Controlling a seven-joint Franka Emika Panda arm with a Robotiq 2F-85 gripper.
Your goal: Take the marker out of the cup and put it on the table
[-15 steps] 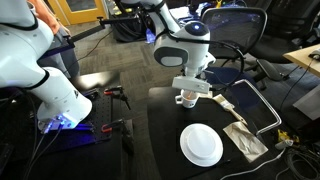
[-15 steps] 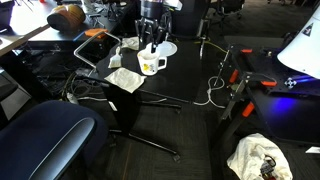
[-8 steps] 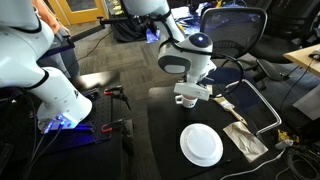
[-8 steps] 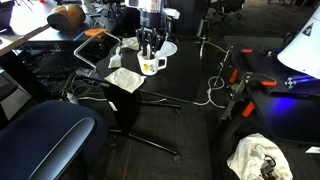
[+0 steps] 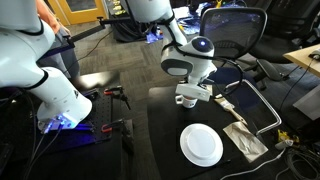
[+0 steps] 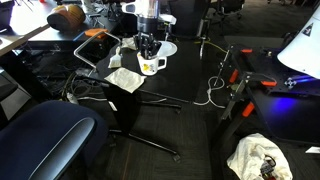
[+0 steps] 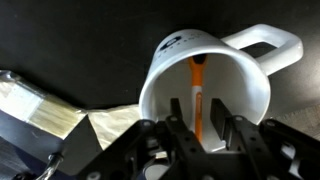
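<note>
Since the earlier frame the arm (image 5: pixel 186 62) has dropped, setting the tool (image 7: pixel 200 128) into the cup (image 7: pixel 240 80) on the bench (image 7: pixel 70 40), fingers (image 7: pixel 179 113) apart astride the marker (image 7: pixel 197 85) inside and not gripping it; judged the reach step, next calling for closure, then a straight lift.

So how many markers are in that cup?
1. The single marker sits inside the white cup; the gripper hides the cup's bottom, so another could be hidden there.
</note>
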